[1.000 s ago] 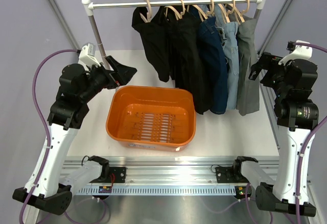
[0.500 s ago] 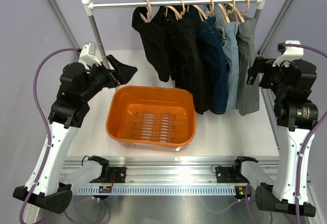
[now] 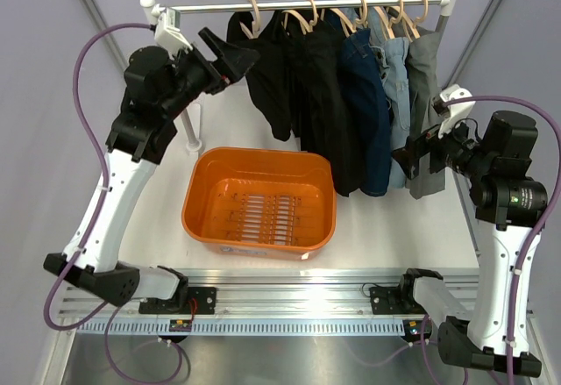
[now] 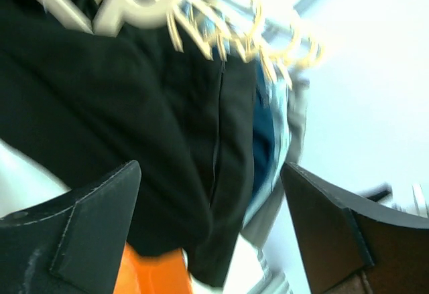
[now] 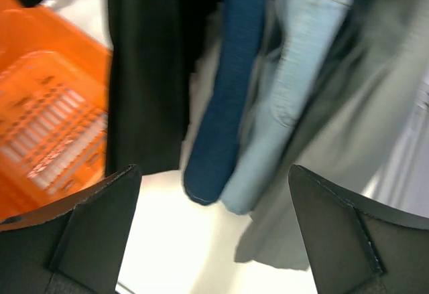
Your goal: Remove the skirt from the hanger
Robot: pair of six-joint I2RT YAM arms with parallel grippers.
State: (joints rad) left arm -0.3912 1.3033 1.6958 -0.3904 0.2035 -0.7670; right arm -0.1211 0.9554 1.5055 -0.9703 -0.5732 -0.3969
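At upper left, my left claw (image 3: 235,52) has risen to the rail (image 3: 298,3), jaws apart, beside the black skirt (image 3: 267,78), still hung. Right claw (image 3: 414,159), also apart, has dropped toward the grey garment (image 3: 426,78): grasp pending.

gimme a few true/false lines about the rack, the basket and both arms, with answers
1. The orange basket holds nothing. True.
2. The left arm has its jaws shut on the black garment. False: the jaws stand open, with the garment ahead of them, ungripped.
3. The black garment and the grey garment both hang from the rail. True.
4. The right arm holds its jaws up at the rail. False: they are low, open, beside the grey garment's lower part.
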